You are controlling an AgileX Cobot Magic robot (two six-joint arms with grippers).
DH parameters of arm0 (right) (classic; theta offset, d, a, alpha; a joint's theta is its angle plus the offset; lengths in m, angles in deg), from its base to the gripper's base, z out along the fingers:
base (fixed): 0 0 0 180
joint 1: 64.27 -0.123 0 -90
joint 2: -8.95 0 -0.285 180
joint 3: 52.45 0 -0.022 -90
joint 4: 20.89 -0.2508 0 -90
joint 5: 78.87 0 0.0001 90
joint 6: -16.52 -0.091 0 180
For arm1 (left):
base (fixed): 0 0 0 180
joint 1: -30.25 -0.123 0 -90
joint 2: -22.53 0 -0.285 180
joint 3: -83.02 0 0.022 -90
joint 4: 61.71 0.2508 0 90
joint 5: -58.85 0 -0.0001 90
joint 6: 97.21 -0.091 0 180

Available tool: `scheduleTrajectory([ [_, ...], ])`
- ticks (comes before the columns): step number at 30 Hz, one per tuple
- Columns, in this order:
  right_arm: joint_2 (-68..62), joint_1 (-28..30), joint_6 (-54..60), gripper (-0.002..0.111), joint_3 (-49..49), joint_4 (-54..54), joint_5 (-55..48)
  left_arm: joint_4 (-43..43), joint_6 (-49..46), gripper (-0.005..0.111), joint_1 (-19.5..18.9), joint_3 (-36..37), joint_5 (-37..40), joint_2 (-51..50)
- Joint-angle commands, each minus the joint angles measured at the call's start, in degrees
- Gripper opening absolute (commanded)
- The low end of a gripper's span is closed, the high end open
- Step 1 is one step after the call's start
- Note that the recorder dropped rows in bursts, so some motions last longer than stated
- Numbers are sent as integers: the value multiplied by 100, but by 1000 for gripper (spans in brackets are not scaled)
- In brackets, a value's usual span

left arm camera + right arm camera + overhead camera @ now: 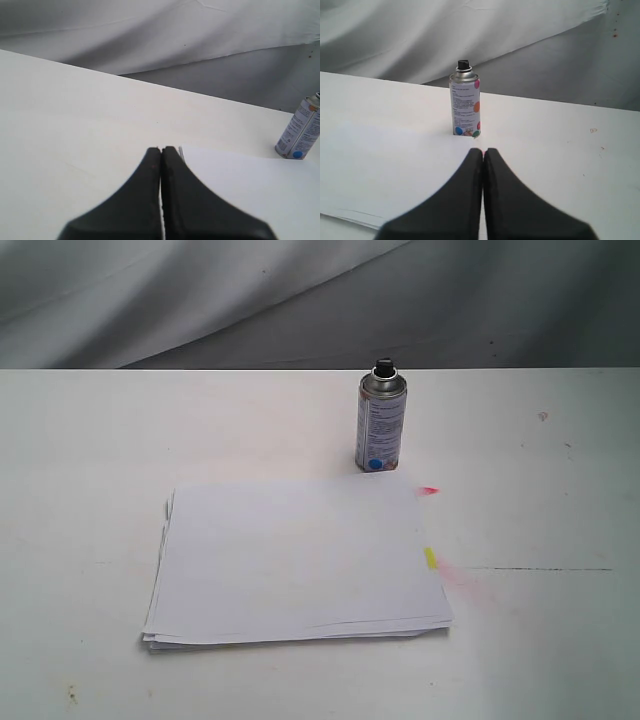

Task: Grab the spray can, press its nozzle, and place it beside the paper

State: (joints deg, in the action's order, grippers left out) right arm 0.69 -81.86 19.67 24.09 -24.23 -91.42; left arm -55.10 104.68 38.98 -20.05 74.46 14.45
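Spray can [381, 425] stands upright on the white desk [90, 440], just beside the far edge of the paper [300, 555] near its right corner, black nozzle [384, 367] on top. I see bare desk to its left, right and behind. My left end effector [161, 150] and right end effector [483, 151] are both clenched, gripping nothing. Grey cloth [200, 290] hangs behind the desk.
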Motion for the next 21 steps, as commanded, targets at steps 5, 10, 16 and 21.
scheduleTrajectory([
  [5,-1635,44,-20,0,-1614,612,-227,11,27,0,-14,29,-31,29],
  [10,-3149,20,-20,0,-2277,659,-3,11,27,0,-14,29,-31,29],
  [16,-4749,-550,-20,0,-2350,741,2051,11,27,0,-14,29,-31,29],
  [21,-6001,-1208,-20,0,-2350,741,3405,11,27,0,-14,29,-31,29],
])
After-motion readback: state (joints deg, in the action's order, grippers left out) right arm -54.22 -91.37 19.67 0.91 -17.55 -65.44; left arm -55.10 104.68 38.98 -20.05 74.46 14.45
